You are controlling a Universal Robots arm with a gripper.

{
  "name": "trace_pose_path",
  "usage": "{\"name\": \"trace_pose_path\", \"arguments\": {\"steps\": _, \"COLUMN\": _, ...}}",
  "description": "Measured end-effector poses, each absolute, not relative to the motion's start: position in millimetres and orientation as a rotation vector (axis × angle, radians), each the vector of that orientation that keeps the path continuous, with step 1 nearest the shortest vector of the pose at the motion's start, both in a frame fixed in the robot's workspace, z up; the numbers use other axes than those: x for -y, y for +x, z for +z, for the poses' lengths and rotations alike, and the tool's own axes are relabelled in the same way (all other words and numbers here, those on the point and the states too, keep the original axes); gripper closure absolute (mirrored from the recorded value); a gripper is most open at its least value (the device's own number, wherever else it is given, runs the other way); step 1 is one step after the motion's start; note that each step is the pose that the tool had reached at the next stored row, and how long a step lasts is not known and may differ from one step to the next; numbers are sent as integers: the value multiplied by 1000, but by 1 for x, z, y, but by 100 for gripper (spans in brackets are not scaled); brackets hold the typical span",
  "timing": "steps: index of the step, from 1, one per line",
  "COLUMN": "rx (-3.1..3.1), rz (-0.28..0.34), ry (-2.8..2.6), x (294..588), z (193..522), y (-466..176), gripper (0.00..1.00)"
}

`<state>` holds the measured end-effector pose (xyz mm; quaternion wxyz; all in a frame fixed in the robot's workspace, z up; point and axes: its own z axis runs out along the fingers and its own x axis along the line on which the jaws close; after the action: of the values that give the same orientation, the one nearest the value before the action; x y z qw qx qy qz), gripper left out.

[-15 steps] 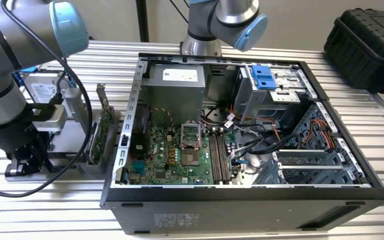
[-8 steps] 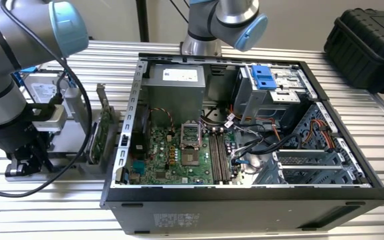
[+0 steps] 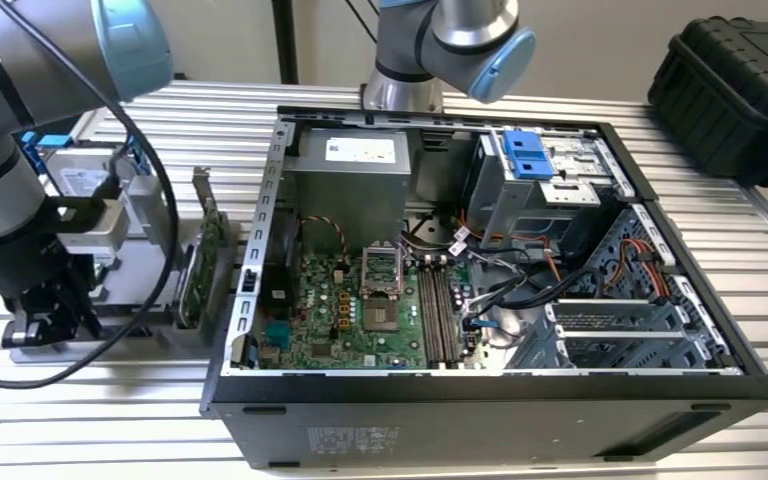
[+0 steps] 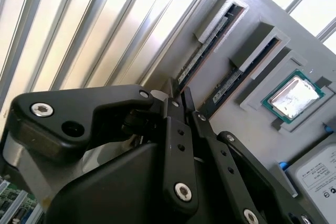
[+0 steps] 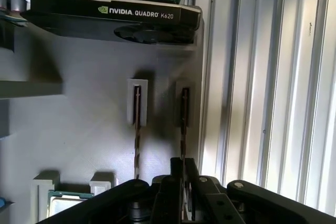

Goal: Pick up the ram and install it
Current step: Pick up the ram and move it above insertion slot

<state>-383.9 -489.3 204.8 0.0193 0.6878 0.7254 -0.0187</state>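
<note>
Two ram sticks stand on edge in slots of a grey parts holder (image 4: 247, 19). In both wrist views my gripper (image 4: 181, 94) (image 5: 184, 163) straddles one end of the outer ram (image 4: 205, 56) (image 5: 184, 114), the stick nearest the holder's edge. Its black fingers (image 5: 175, 174) are pressed close against both faces of the stick, which still sits in its slot. The other ram stick (image 4: 236, 74) (image 5: 137, 124) stands beside it, untouched. In the exterior view my gripper (image 3: 53, 325) hangs low at the exterior view's left, beside the open computer case (image 3: 491, 395). The motherboard's long memory slots (image 3: 438, 310) lie inside.
On the holder are a square silver processor chip (image 4: 291, 98) (image 5: 68, 199), a graphics card (image 5: 110, 14) (image 3: 204, 255) and a hard drive (image 4: 320, 177) (image 3: 77, 180). A second arm's base (image 3: 404, 90) stands behind the case. A black hard case (image 3: 744, 90) sits at the exterior view's right.
</note>
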Motion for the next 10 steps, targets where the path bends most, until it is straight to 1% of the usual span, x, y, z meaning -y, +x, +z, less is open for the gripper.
{"name": "trace_pose_path", "arguments": {"steps": 10, "rx": -2251, "rz": -58, "ry": 2135, "x": 489, "z": 219, "y": -384, "gripper": 100}}
